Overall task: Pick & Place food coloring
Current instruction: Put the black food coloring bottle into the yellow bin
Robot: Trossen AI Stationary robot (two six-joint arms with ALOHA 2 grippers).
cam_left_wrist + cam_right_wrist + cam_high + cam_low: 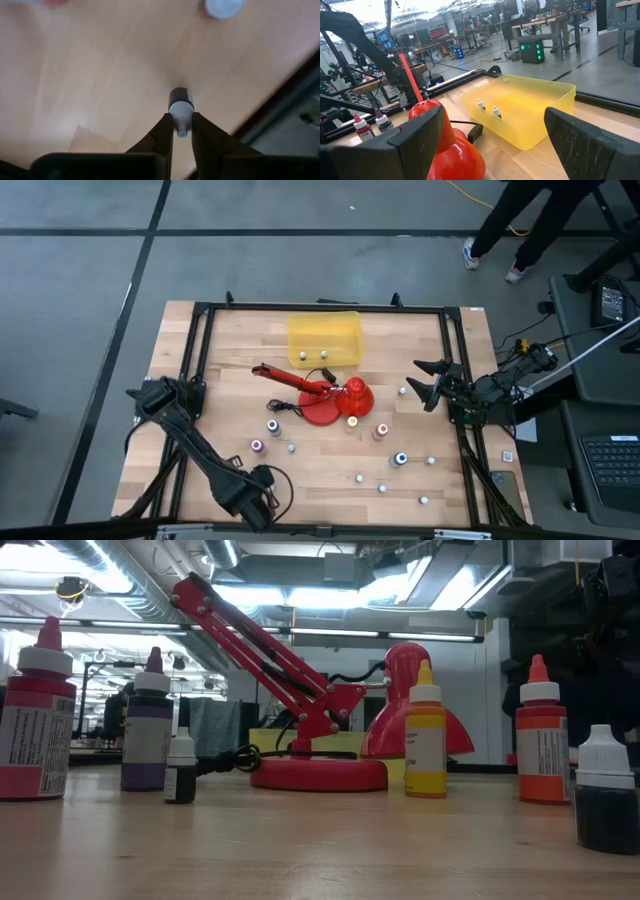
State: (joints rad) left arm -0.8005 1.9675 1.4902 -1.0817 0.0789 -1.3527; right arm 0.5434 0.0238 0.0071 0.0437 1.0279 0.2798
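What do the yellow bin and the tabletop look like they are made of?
The yellow bin looks like translucent, glossy plastic: the small bottles inside show through its wall. The tabletop looks like light wood with a smooth matte finish, given its plank seams and grain; a laminate is possible.

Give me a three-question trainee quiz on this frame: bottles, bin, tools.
1. True or false: the left tool is shut on a small dropper bottle.
2. How many small bottles lie inside the yellow bin?
3. Which stands nearest the red lamp base in the low view: A) yellow bottle, B) pink bottle, C) orange-red bottle?

Key: 1 true, its fingers pinch the pale tip. 2 two. 3 A. The right tool waits open near the bin.
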